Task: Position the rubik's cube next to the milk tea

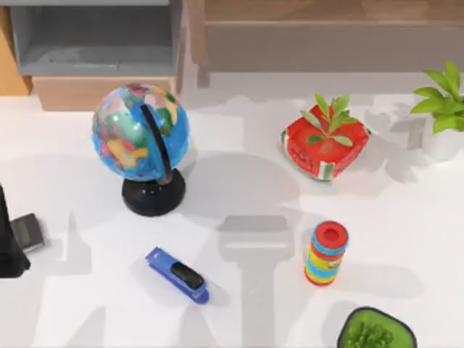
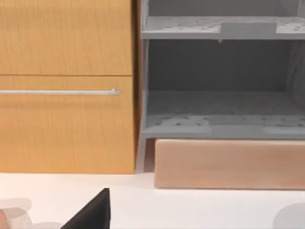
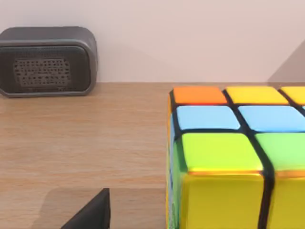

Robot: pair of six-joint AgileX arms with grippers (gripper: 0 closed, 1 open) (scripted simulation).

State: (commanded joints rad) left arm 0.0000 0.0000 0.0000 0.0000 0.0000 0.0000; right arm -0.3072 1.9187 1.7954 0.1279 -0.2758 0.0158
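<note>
Fingers first: whether the left fingers point(image 2: 93, 213) or the right fingers point(image 3: 93, 213) are apart or together I cannot tell, as one dark tip of each shows in its wrist view. The left arm point(image 1: 9, 243) sits at the worktop's point(image 1: 239, 188) 9 o'clock edge. A red boxy thing rests at 2 o'clock from the worktop's middle, with a leafy sprig point(image 1: 330, 116) across it. A striped cylinder point(image 1: 326, 254) stands apart at the red thing's 6 o'clock and a globe point(image 1: 141, 134) at its 9 o'clock. A blue stapler point(image 1: 177, 275) lies at the globe's 5 o'clock. The right wrist view has a tiled cube point(image 3: 224, 157), the rubik's cube, on a wooden shelf point(image 3: 81, 143) near a grey speaker point(image 3: 47, 62).
</note>
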